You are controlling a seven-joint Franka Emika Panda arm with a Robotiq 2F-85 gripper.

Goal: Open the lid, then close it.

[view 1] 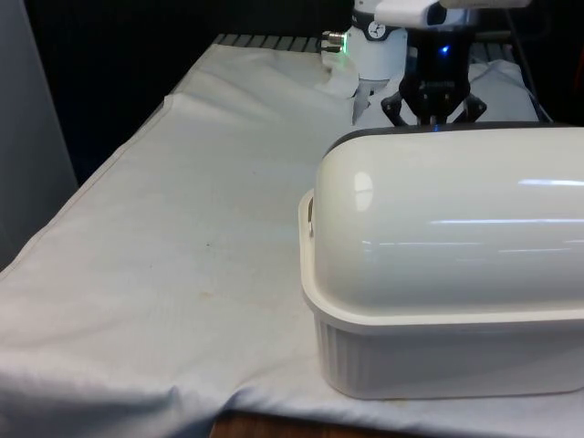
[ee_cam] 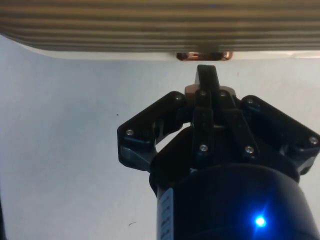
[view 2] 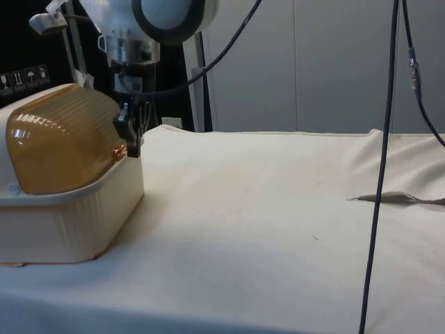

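A: Where does the bread box (view 1: 438,365) sit?

B: On the white cloth (view 1: 182,274), at the front view's right, its cream back turned to that camera. In the side view its ribbed amber lid (view 2: 59,142) is down over the ribbed cream base (view 2: 69,223).

A: And the gripper (view 2: 132,142)?

B: It hangs just beside the lid's front edge, by the small copper handle (ee_cam: 203,55). From the wrist, the black fingers (ee_cam: 206,80) look pressed together, with nothing between them, the tip a little short of the handle.

A: Anything else on the table?

B: A black cable (view 2: 379,174) hangs down in the side view.
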